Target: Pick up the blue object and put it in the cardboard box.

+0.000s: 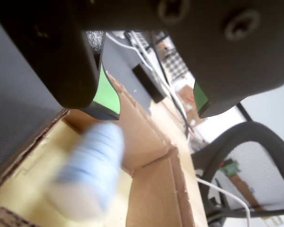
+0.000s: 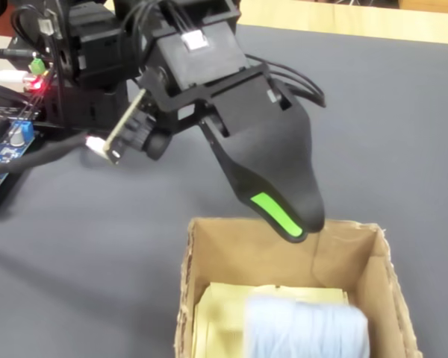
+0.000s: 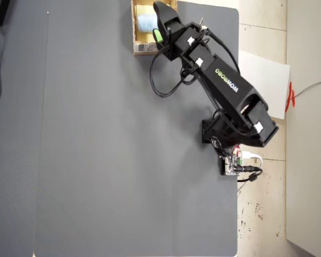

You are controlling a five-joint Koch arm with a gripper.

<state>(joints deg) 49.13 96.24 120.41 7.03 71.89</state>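
Observation:
The pale blue object [image 1: 90, 170] shows as a ribbed, motion-blurred roll inside the cardboard box [image 1: 151, 189], below my jaws and clear of them. My gripper [image 1: 154, 109] is open, its green pads [image 1: 106, 94] wide apart with nothing between them. In the fixed view the gripper [image 2: 302, 227] hangs just above the far wall of the box [image 2: 190, 253], and the blue object [image 2: 306, 328] lies on the pale yellowish floor. From overhead, the box [image 3: 142, 48] sits at the mat's top edge, the blue object [image 3: 146, 22] inside it, and the gripper [image 3: 158, 24] over its right side.
A blue circuit board [image 2: 4, 149] and cables lie by the arm's base [image 2: 82, 67] at the left of the fixed view. In the wrist view a mesh chair [image 1: 255, 137] stands beyond the box. White paper [image 3: 262, 80] lies off the mat's right edge.

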